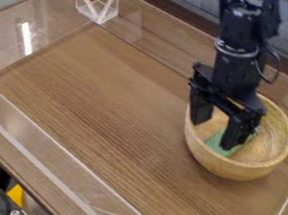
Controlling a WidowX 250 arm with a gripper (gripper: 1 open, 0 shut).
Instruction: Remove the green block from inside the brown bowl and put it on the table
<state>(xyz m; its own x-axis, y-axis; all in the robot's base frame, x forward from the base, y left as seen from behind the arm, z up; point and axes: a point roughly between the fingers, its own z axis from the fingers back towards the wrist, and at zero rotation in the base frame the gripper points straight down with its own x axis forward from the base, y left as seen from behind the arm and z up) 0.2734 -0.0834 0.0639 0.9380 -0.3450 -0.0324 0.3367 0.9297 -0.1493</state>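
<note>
The brown bowl sits on the table at the right. Inside it lies the green block, mostly hidden behind the gripper's fingers; only a sliver of green shows between them. My gripper points straight down and has dipped into the bowl, open, with one black finger on each side of the block. I cannot tell whether the fingers touch the block.
Low clear acrylic walls edge the table on all sides. A small clear stand sits at the back left corner. The arm's black column rises above the bowl.
</note>
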